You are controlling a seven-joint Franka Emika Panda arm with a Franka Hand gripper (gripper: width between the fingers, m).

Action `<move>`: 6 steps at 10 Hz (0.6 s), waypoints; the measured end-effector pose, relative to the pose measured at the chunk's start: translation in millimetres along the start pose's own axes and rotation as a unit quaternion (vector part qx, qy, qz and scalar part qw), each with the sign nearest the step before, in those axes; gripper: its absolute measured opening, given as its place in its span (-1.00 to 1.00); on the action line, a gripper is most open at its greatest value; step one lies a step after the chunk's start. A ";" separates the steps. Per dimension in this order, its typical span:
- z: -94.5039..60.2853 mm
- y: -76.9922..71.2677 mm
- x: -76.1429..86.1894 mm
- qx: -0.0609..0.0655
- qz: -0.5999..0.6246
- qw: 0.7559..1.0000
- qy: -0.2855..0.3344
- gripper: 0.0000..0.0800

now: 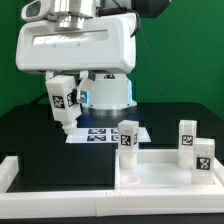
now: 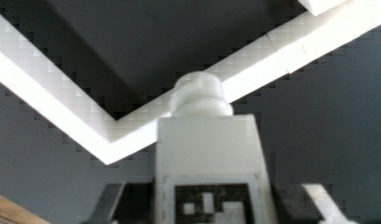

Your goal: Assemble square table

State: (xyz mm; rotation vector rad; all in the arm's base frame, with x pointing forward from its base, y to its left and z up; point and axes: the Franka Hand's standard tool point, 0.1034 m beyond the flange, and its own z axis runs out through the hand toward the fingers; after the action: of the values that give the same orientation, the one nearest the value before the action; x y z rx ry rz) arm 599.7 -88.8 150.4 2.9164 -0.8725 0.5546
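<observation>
My gripper (image 1: 62, 92) is shut on a white leg block (image 1: 63, 104) with a black-and-white tag and holds it tilted in the air, left of the slab and above the dark table. In the wrist view the leg (image 2: 208, 135) stands between my gripper's (image 2: 213, 208) two dark fingers (image 2: 126, 203), its rounded peg end pointing away. The white square table slab (image 1: 160, 172) lies at the exterior view's lower right. One tagged leg (image 1: 127, 141) stands upright at its far-left corner. Two more tagged legs (image 1: 187, 136) (image 1: 203, 156) stand at its right side.
The marker board (image 1: 100, 133) lies behind the slab, under the arm's base. White border bars (image 1: 12, 170) run along the exterior view's left and front edges. In the wrist view a white bar corner (image 2: 89, 105) lies beneath the held leg.
</observation>
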 end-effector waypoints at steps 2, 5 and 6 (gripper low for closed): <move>15.5 -49.9 -33.4 -0.015 -0.030 0.999 0.000 -0.29; 34.3 -82.0 -44.1 -0.030 -0.062 0.997 0.016 -0.29; 33.9 -82.2 -43.7 -0.030 -0.063 0.997 0.015 -0.29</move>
State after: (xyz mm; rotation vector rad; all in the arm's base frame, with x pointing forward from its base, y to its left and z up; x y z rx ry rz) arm 621.1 -1.9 108.0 2.8757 -0.6824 0.5508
